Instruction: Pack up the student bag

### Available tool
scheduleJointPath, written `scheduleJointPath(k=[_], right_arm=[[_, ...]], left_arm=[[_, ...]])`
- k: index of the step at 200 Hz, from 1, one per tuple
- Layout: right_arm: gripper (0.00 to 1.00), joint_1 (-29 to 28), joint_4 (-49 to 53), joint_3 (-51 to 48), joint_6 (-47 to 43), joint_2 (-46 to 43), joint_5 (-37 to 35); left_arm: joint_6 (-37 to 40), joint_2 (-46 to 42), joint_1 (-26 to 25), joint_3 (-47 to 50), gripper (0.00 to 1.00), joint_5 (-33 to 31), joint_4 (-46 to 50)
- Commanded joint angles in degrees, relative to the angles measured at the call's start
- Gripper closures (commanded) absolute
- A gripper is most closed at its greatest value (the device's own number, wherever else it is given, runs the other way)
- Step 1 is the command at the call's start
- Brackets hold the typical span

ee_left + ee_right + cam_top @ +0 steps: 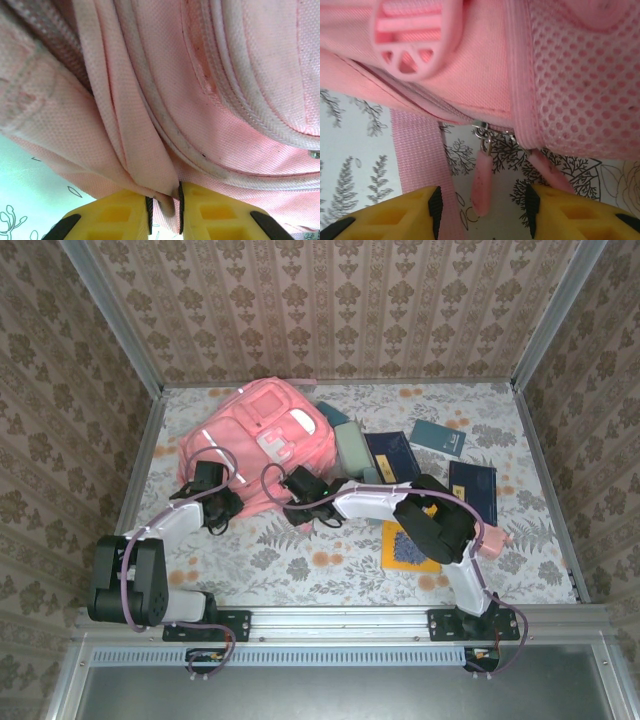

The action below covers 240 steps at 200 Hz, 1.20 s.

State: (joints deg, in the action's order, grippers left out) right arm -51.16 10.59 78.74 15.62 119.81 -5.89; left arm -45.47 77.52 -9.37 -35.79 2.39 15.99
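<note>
**A:** Flowered cloth covered the table (300, 565), patterned walls (330, 310) on three sides. Where was the student bag (262, 445)?

**B:** At the back left of the table, lying flat with its white patch up. Several books (392, 455) lay just beside it to the right (dark blue and teal covers).

**A:** State of the left gripper (164, 212)?

**B:** Clamped on a fold of the bag's pink fabric at its near edge. The yellow fingers nearly met, with cloth pinched between them.

**A:** And the right gripper (484, 212)?

**B:** Jaws apart, holding nothing, at the bag's near right corner. A pink zip pull (481, 192) hung in the gap between the fingers. A pink strap (417, 150) ran across the cloth next to one finger; contact could not be told.
</note>
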Motion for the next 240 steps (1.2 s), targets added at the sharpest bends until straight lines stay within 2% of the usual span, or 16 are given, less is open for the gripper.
scheduleJointPath(k=[1,35,69,84,97,133,215,233,237,240], right_arm=[[0.5,-0.17,2.39,1.57,1.42,1.92,-0.27],[0.57,-0.31,1.51,2.01,2.3,2.35,0.17],[0.9,-0.58,1.32,2.84,2.16,2.69,0.35],[1.0,-1.25,1.36,3.02,1.57,2.23,0.2],[1.0,-2.07,1.36,3.16,1.36,1.79,0.35],[1.0,-4.85,1.44,5.58,1.13,1.55,2.49],[1.0,-9.29,4.24,16.03,1.94,6.65,9.84],[1.0,-9.1,4.86,16.21,2.3,7.06,9.33],[0.97,-9.05,4.94,16.14,2.43,7.02,9.18],[0.91,-8.97,5.04,15.98,2.61,6.89,8.94]], left_arm=[[-0.3,0.0,-0.83,0.11,0.79,1.11,1.59],[-0.46,-0.09,-0.95,0.28,0.79,1.25,1.5],[-0.84,-0.26,-1.08,0.5,0.79,1.68,1.18],[-1.26,-0.39,-1.18,0.62,0.82,2.1,0.85],[-1.91,-0.57,-1.4,0.8,0.84,2.5,0.34],[-4.66,-0.61,-2.35,1.6,1.0,3.93,-2.04],[-8.1,-0.61,-5.96,0.3,1.0,3.95,-4.13],[-7.23,-1.28,-6.17,-0.07,0.93,3.23,-2.67],[-7.03,-1.54,-6.12,-0.05,0.91,3.11,-2.4],[-6.86,-1.72,-6.11,-0.07,0.88,3.06,-2.07]])
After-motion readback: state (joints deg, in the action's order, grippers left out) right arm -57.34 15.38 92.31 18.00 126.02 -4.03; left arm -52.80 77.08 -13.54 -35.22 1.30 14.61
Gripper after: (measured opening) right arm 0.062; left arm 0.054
